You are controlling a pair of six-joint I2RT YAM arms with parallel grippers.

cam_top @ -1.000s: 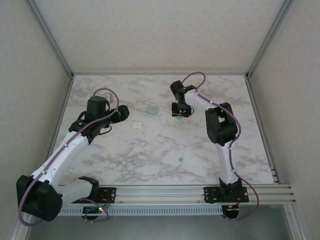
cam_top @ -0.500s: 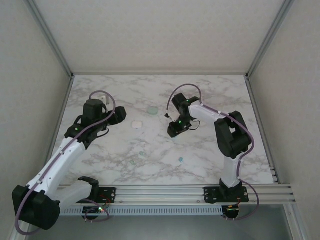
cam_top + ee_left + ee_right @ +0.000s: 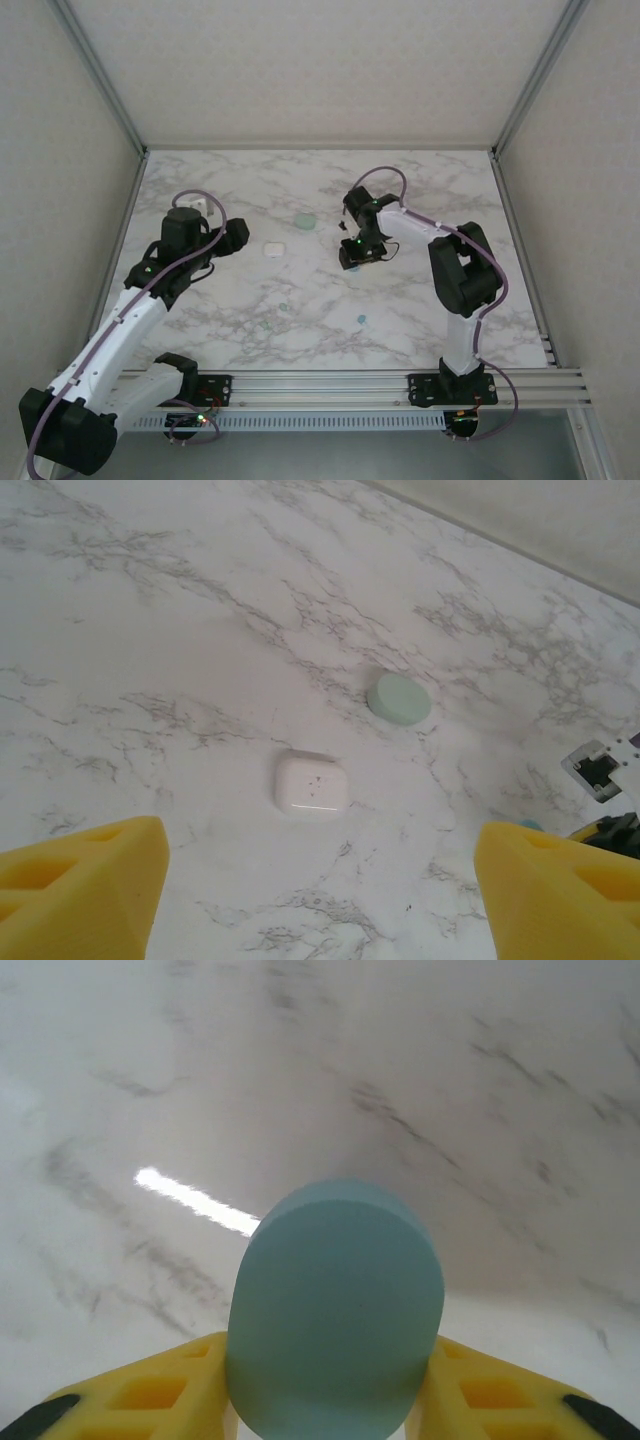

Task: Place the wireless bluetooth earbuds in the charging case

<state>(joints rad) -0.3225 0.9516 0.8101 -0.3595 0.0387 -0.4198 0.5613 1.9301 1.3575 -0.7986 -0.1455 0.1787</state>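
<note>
Both jaws of the left gripper (image 3: 318, 890) stand wide apart, empty. A white charging case (image 3: 310, 783) lies between its three and four o'clock, a pale green case (image 3: 399, 697) between that case's one and two o'clock. Two tiny earbuds (image 3: 283, 307) lie at the white case's six o'clock, a third earbud (image 3: 361, 320) at six o'clock of the right gripper (image 3: 352, 256), clamped on a blue-teal case (image 3: 335, 1310).

No words, numbers or signs can be read here. The white case (image 3: 310, 783) has a few tiny dark dots on its lid, too small to tell if they are letters. The green case (image 3: 399, 698) and the blue case (image 3: 335, 1305) look plain.
</note>
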